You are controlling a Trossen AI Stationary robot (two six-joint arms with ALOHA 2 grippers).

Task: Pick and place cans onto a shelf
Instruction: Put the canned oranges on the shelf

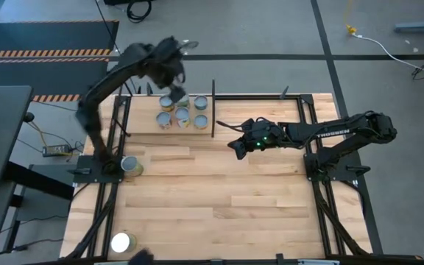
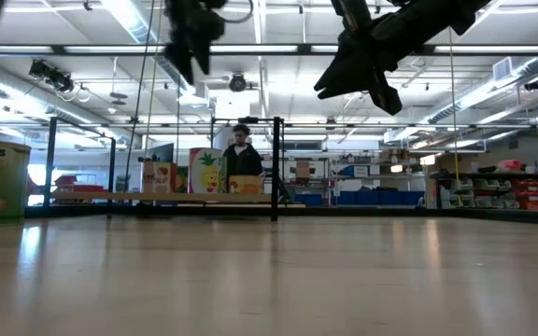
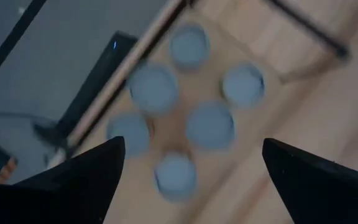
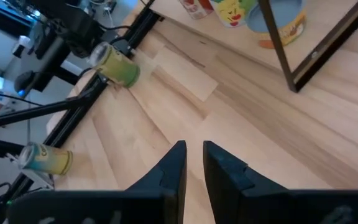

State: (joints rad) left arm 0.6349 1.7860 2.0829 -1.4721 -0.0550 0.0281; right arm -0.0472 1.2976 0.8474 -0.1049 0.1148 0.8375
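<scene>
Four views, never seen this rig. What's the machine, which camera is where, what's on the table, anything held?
Two dark robot arms work at a planked table. One camera looks straight down, one sits at tabletop height, one rides on each wrist. The left pincer hangs open and empty above the shelf, where six cans stand. The right pincer hovers over the table's middle, almost shut, holding nothing. Two more cans are off the shelf: a green-labelled one by the left arm's base, another at the near edge.
</scene>
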